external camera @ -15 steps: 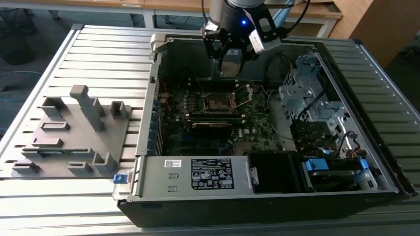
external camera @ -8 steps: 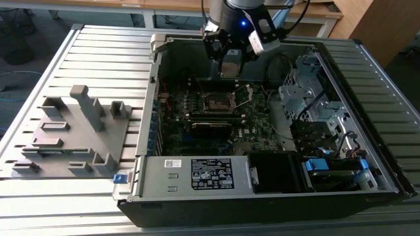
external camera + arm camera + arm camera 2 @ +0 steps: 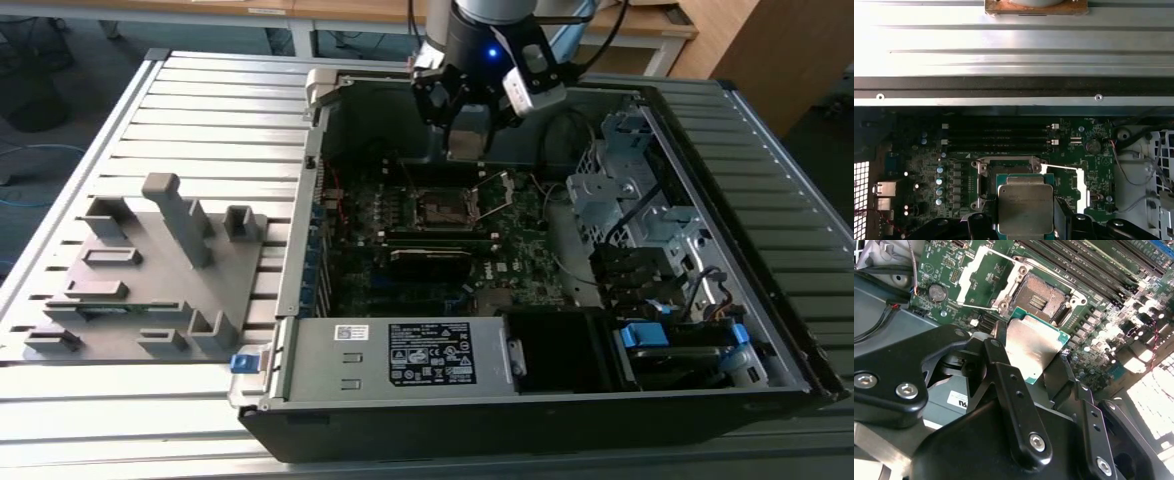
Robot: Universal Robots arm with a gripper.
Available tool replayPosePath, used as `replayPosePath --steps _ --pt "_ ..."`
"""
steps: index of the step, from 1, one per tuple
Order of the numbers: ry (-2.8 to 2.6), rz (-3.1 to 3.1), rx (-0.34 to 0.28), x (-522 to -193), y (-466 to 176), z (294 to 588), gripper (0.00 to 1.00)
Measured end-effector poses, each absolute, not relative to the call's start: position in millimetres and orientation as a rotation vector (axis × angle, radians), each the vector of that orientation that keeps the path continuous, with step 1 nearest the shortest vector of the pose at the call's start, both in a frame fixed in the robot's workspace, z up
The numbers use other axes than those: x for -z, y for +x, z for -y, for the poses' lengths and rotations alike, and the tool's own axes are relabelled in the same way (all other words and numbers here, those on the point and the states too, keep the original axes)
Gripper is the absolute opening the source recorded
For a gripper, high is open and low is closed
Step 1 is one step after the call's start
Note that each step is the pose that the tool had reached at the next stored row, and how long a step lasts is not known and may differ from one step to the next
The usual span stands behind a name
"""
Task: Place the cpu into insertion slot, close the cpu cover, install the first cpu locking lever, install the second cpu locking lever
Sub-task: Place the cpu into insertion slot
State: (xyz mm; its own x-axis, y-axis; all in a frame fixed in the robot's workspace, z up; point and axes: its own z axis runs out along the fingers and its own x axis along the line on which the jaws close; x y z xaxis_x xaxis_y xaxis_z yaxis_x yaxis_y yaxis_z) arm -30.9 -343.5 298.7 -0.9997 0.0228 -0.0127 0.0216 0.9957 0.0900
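My gripper (image 3: pixel 467 148) hangs inside the open computer case, shut on the cpu (image 3: pixel 1035 347), a flat square chip with a dull silver top and green edge. Dark fingers (image 3: pixel 1000 340) press on opposite sides of the cpu (image 3: pixel 1025 209) in both wrist views. The chip sits a little above and to one side of the bare insertion slot (image 3: pixel 1044 299), apart from it. In the exterior view the slot (image 3: pixel 445 208) lies on the motherboard just below the gripper. The cpu cover (image 3: pixel 970 276), a thin silver frame, is swung open beside the slot (image 3: pixel 1004 172).
Long black memory sticks (image 3: pixel 999 135) run beside the socket. A power supply (image 3: pixel 400 352) fills the case's near side, and a metal drive cage (image 3: pixel 627 190) with cables stands at the exterior view's right. A grey fixture (image 3: pixel 147 270) rests on the ribbed table at the left.
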Motion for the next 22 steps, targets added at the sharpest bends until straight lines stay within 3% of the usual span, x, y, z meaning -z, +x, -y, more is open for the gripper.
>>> replayPosePath --steps 22 --pt "0.035 -3.124 -0.141 -288.3 -31.3 343.5 0.54"
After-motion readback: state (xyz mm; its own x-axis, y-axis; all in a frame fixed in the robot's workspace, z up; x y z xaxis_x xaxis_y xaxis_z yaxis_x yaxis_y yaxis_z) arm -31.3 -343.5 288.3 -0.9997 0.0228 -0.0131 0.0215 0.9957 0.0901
